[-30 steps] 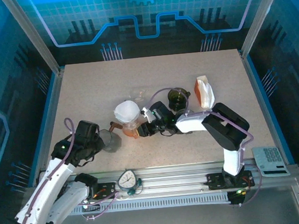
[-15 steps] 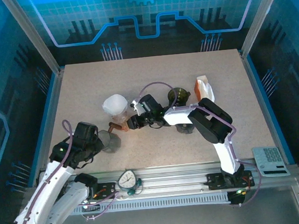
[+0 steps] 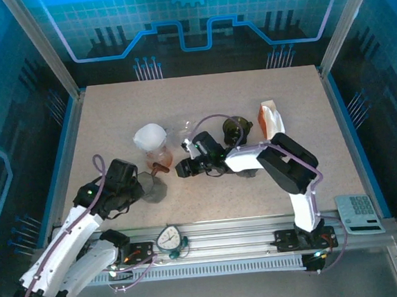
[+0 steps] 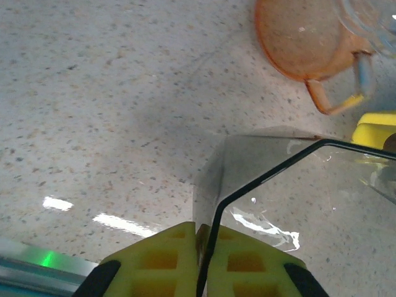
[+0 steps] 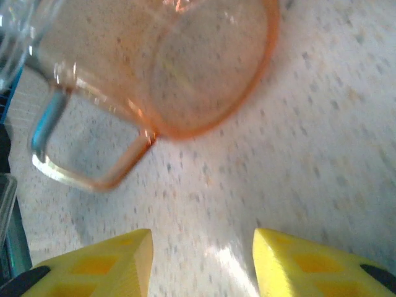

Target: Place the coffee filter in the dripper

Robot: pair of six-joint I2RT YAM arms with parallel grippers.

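I see the speckled bench [image 3: 112, 114] under both arms; the right arm [image 3: 291, 169] bends from its base at the near right and reaches left toward the middle; the left arm [image 3: 70, 236] rises from the near left corner. At the far right of the bench stands an orange-and-white pack [image 3: 271, 120], and just left of it a dark glass vessel [image 3: 236, 128]. The orange dripper [image 3: 160, 159] sits near the middle, its handle pointing to the near side; the white coffee filter [image 3: 149, 135] lies against its far-left top, touching it, though I cannot tell whether it is seated inside. My right claw [image 5: 203, 253] is spread with only bare bench between its yellow tips, just right of the dripper and apart from it. My left claw [image 4: 199, 238] is pressed together, pinching the thin edge of a clear plastic piece [image 4: 297, 198], near and left of the dripper. On the near rail I see a round dial [image 3: 170, 237]; at the near right, a keypad [image 3: 357, 212].
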